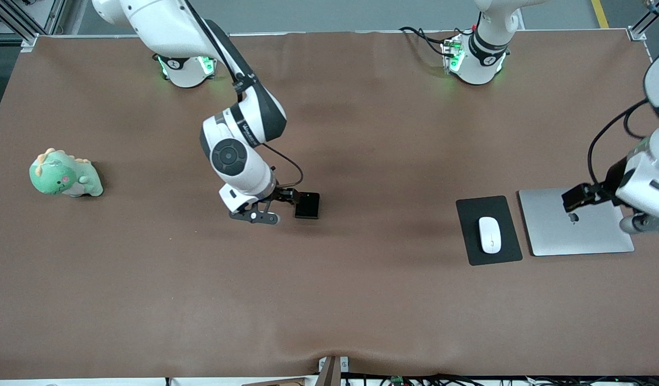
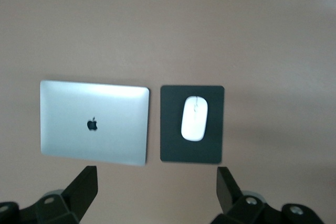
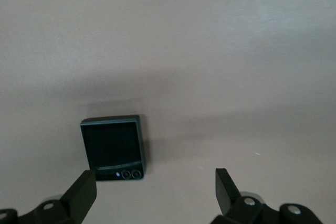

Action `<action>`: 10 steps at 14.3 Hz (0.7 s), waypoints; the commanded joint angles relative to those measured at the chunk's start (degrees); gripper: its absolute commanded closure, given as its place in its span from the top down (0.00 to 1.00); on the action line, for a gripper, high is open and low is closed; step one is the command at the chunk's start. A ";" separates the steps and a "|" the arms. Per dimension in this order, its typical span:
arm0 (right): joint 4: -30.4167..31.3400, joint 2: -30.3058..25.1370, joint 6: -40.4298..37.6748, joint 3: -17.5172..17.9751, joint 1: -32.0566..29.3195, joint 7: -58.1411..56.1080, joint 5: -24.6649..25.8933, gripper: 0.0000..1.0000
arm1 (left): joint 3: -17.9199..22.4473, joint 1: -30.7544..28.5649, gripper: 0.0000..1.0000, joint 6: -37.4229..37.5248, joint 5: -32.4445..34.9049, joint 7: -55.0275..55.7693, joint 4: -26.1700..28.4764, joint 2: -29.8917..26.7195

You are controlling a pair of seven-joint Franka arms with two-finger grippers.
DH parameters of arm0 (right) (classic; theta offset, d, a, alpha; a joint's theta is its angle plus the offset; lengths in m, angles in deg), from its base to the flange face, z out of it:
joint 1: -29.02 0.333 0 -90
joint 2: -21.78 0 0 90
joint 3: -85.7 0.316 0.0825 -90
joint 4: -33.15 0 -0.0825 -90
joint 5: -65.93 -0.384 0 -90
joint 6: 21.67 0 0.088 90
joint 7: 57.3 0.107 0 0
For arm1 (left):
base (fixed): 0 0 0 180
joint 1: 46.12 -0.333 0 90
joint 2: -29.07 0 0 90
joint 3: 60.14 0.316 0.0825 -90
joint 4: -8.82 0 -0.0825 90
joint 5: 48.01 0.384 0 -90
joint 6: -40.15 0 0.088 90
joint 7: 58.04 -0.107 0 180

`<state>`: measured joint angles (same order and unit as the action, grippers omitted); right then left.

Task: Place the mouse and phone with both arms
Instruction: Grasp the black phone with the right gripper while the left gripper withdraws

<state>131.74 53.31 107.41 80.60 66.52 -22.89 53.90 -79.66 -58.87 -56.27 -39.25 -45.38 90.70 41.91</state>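
Fingers (image 3: pixel 79 192) apart, beside phone (image 3: pixel 113 148)

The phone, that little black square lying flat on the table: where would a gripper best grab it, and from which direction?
Probably from straight above, pinching two opposite side edges. The phone lies flat on the brown table, so only its thin edges offer purchase, and nothing crowds them. The right gripper hangs open beside it; the left gripper, open too, is over the laptop.

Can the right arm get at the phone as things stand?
Probably yes: the right gripper hangs open right beside the phone, which lies flat on bare table with nothing touching it.
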 commanded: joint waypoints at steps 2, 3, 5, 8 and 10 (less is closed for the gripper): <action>-0.95 4.24 5.21 -0.35 2.21 0.93 -0.89 1.00 | -0.43 -0.43 1.00 4.04 -4.53 -0.45 0.74 -5.62; -1.04 4.86 6.26 -0.09 2.57 0.93 -2.37 1.00 | -0.17 -0.43 1.00 5.09 -5.58 -0.45 0.74 -6.76; -0.95 5.82 8.81 -0.09 3.88 0.93 -7.02 1.00 | 1.14 0.53 1.00 6.85 -6.38 -0.80 1.53 -9.57; -1.56 7.49 9.96 -0.09 4.94 1.71 -7.30 1.00 | 8.42 7.46 1.00 8.35 -6.91 -0.89 4.25 -12.12; -1.83 8.29 9.96 -0.17 5.38 1.72 -7.04 1.00 | 12.04 9.67 1.00 8.35 -8.66 -1.15 6.97 -14.32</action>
<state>131.50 59.95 117.08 80.77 71.06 -21.85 47.99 -71.37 -51.37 -47.76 -45.70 -45.44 93.25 31.21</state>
